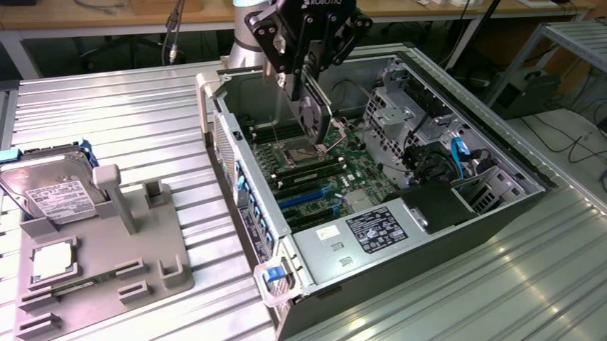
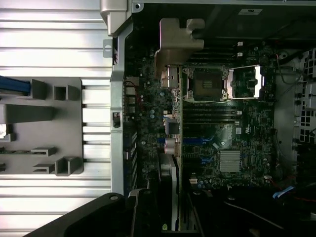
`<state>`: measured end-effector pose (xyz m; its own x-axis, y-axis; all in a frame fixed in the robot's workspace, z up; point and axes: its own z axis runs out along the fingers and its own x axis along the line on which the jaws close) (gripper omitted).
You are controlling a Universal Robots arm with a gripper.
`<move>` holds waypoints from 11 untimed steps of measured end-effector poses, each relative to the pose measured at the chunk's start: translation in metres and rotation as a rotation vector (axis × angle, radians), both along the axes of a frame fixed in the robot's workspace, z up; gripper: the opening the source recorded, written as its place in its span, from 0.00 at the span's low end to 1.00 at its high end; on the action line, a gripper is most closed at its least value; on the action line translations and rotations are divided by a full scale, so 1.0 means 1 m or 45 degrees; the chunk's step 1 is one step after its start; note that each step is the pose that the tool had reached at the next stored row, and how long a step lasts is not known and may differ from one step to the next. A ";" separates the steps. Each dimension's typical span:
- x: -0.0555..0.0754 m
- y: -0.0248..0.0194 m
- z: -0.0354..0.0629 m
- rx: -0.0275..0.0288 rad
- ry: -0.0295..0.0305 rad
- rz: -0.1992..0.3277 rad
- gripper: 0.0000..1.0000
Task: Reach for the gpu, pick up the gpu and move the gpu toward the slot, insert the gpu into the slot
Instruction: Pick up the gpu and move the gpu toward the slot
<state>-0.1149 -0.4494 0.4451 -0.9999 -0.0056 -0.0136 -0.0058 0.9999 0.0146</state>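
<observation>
My gripper [image 1: 305,87] hangs over the open computer case [image 1: 493,153], shut on the gpu [image 1: 313,119]. The dark card hangs on edge below the fingers, above the processor socket area of the green motherboard [image 1: 356,170]. In the wrist view the gpu [image 2: 176,118] runs edge-on across the board, its silver end bracket [image 2: 178,37] at the far end and my gripper [image 2: 172,210] at the near end. The blue slot [image 1: 305,196] lies on the board below and nearer the case's front; the wrist view has the slot [image 2: 198,141] just beside the card's line. Card and slot are apart.
On the exterior view's left a grey holder [image 1: 104,249] carries a silver hard drive [image 1: 52,192] and a square processor chip [image 1: 52,259]. Inside the case stand a drive cage [image 1: 399,117], a power supply [image 1: 374,229] and loose cables [image 1: 460,160]. The ribbed metal table [image 1: 124,121] surrounds it.
</observation>
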 end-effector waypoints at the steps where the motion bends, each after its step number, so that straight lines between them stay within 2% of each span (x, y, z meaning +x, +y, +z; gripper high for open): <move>1: 0.001 0.0000 0.0000 -0.0001 0.0000 0.000 0.27; 11: 0.014 0.0000 0.0000 -0.0005 0.0000 0.000 0.27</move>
